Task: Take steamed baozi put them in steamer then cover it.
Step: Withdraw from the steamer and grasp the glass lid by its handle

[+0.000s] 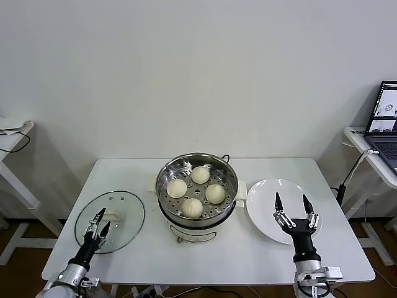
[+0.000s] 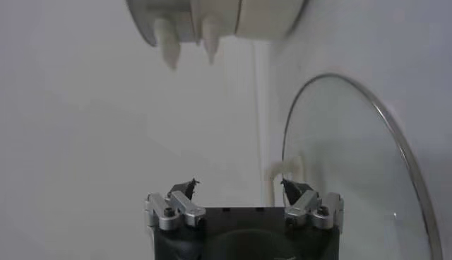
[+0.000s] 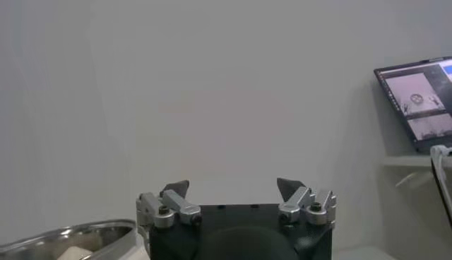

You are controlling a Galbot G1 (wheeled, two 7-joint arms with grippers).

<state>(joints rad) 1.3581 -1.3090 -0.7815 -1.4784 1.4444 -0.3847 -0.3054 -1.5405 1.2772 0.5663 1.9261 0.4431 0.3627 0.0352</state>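
All four baozi (image 1: 196,191) sit inside the steamer (image 1: 196,198), on its tray with the little holes. The steamer stands in the middle of the counter (image 1: 205,254). So the buns look done, and what is left for you is the cover.

The glass lid (image 1: 110,221) lies flat on the counter to the left of the steamer, a little way off from it. It has a small white knob (image 1: 115,216) in its middle.

Your left gripper (image 1: 97,228) hangs over the lid, on the side away from the steamer and near the knob. Its fingers are spread apart and hold nothing. Your right gripper (image 1: 291,210) is on the other side of the steamer, over the white plate (image 1: 263,214), which has no buns left on it. Its fingers are spread wide too, and it holds nothing.

The lid is glass, so it is likely hard, smooth and a bit heavy. It could slip, and it could break if it falls. Grab it by the knob, not by the thin rim. Squeeze the knob well, lift straight up, and keep the lid flat as you carry it over to the steamer. Set it down softly so it sits all around the steel rim.
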